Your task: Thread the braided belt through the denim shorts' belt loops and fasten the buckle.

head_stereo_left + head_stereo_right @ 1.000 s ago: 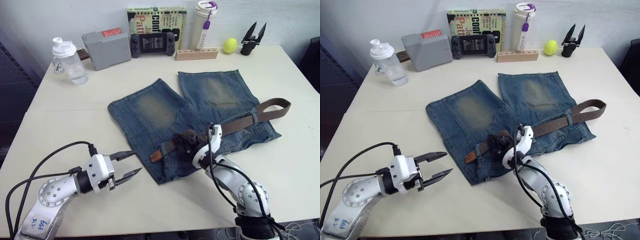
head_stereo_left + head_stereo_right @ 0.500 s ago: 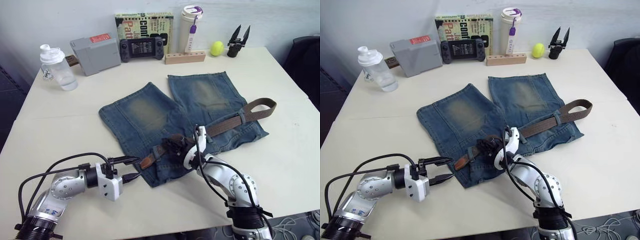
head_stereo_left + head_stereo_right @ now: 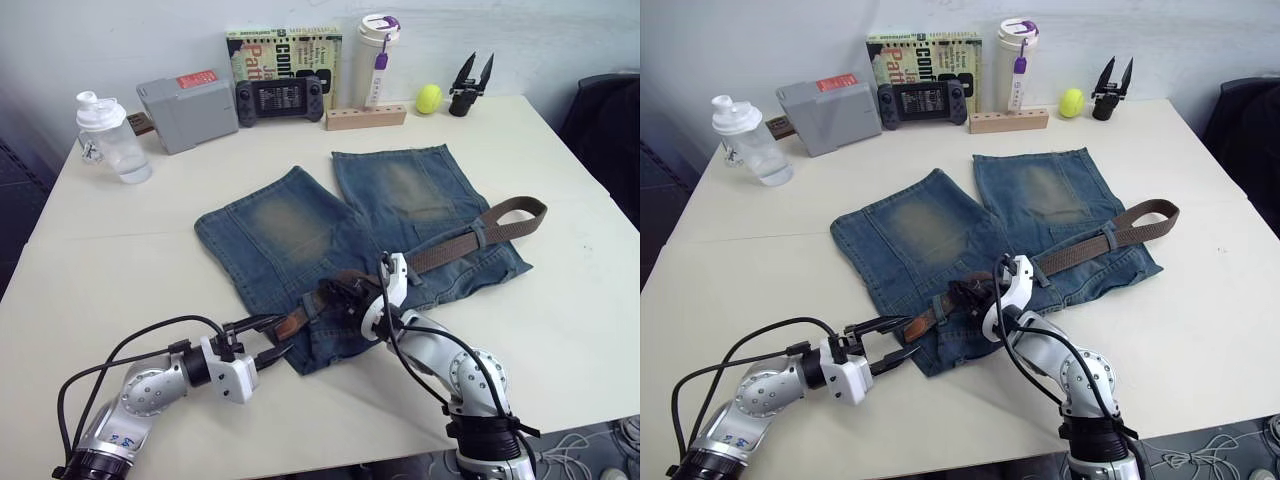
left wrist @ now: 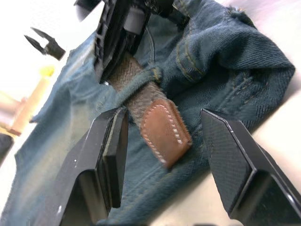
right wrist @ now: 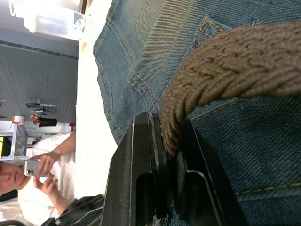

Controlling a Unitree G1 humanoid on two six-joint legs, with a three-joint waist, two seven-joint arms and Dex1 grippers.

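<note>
Since a second ago, my left gripper (image 3: 268,338) had moved in from the bare table (image 3: 120,260) to the shorts' (image 3: 300,235) near edge. Its fingers (image 4: 110,150) stood apart on either side of the belt's (image 3: 455,246) brown leather tip (image 4: 164,132), not touching it. My right gripper (image 3: 335,297) had stayed on the belt at the waistband; the wrist view showed its fingers (image 5: 141,183) pinched on the braid (image 5: 225,80).

Shorts lay flat mid-table, legs pointing to the far edge, waistband toward me. Belt ran along the waistband, under a loop (image 3: 481,234) near the right end, and ended in a fold (image 3: 525,212) off the shorts' right side. I couldn't make out the buckle.

Along the far edge: shaker bottle (image 3: 108,138) at the left corner, then grey box (image 3: 187,96), game console (image 3: 280,97) against a book (image 3: 284,50), wood block (image 3: 366,117), tumbler (image 3: 375,58), yellow ball (image 3: 429,97), spare black gripper (image 3: 471,85). Right wrist view caught a person (image 5: 35,174) holding a phone, off the table.
</note>
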